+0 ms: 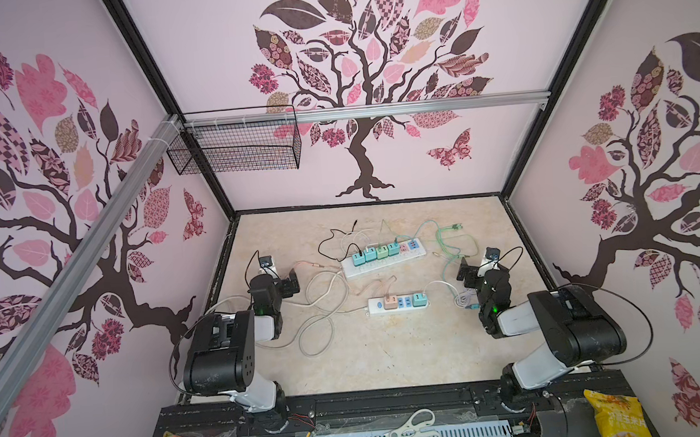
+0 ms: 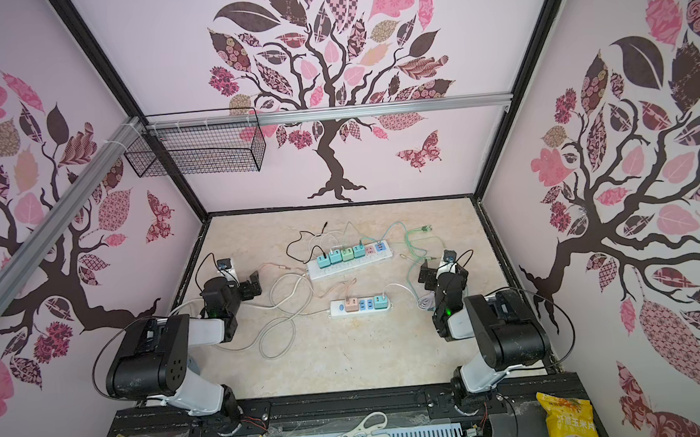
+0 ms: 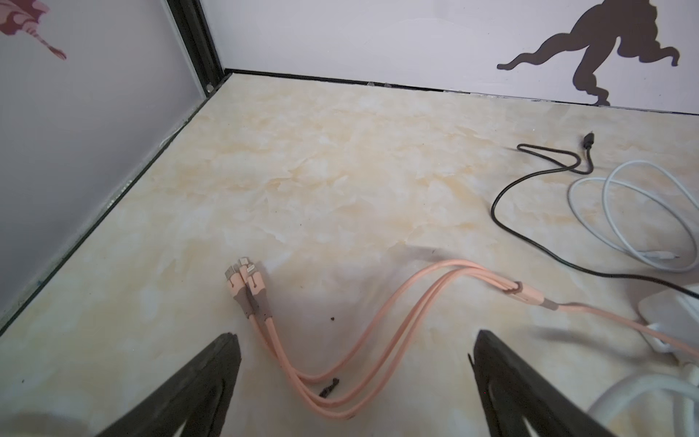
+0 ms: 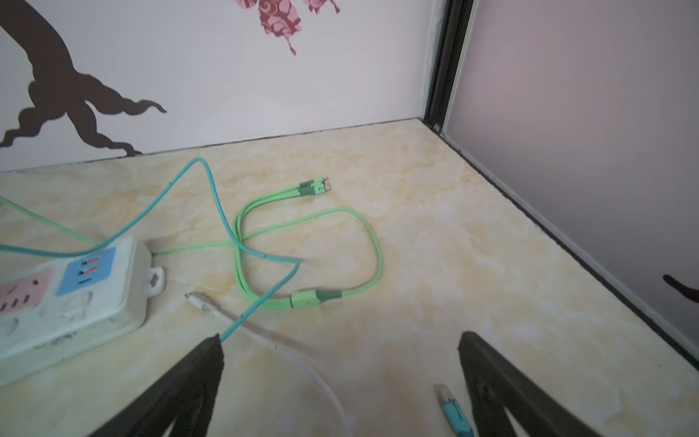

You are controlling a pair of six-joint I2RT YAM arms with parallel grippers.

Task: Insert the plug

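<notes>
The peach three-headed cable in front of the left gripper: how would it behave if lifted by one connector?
Probably floppy: the peach cable lies in loose curves, so it should sag and trail. Its three connector heads lie bunched but separate, so gripping one likely leaves the others dangling. Thin, so likely light.

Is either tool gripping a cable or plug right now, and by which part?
Nothing is held. The left tool stands open over the peach cable, and the right tool stands open, the teal plug lying loose on the table.
</notes>
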